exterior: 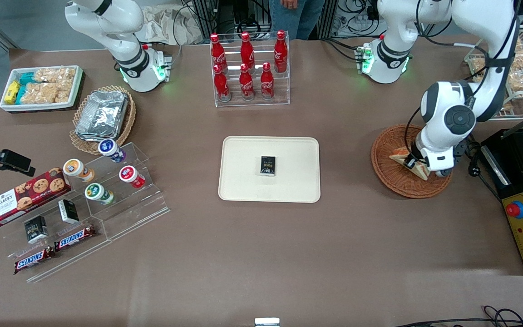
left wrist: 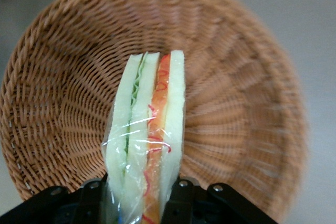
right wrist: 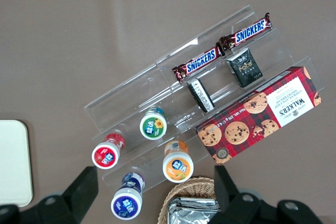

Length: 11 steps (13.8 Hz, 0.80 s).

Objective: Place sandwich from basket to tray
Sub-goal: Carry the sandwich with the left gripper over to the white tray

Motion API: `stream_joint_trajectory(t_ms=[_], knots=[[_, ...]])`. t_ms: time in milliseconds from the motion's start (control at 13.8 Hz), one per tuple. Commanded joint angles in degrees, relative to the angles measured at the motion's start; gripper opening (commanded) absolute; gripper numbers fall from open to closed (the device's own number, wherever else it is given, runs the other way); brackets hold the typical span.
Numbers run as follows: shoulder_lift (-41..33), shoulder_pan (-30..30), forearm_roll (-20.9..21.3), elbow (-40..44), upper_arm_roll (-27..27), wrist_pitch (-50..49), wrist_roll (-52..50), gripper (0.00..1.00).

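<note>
The sandwich (left wrist: 149, 129), a plastic-wrapped wedge of white bread with green and orange-red filling, stands on edge between my fingers. My left gripper (left wrist: 137, 190) is shut on it, one finger on each bread face. In the front view the gripper (exterior: 418, 167) is low inside the reddish-brown wicker basket (exterior: 393, 181), toward the working arm's end of the table, with the sandwich (exterior: 406, 160) poking out beside it. I cannot tell whether the sandwich still touches the basket (left wrist: 236, 103) floor. The cream tray (exterior: 243, 181) lies at the table's middle, toward the parked arm from the basket.
A small dark box (exterior: 268, 165) lies in the tray's middle. A rack of red cola bottles (exterior: 249, 68) stands farther from the front camera than the tray. A black control box with a red button (exterior: 522, 227) sits beside the basket at the table's end.
</note>
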Motion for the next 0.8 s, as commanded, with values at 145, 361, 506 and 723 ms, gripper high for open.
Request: stream_joint_trajectory(t_ms=[145,361,506,723], knots=[[-5.54,-0.23,-2.05,13.98,-12.25,-19.16,9.91,0.00],[-4.83,-0.06,-10.72,14.45,-20.26,-13.74,26.79,0.00],[-1.42,-0.32,-12.17,14.53,-25.61,-9.96,26.64,0.00],[6.31,-0.93,-11.38,14.53,-28.10,-3.46,26.28,0.00]])
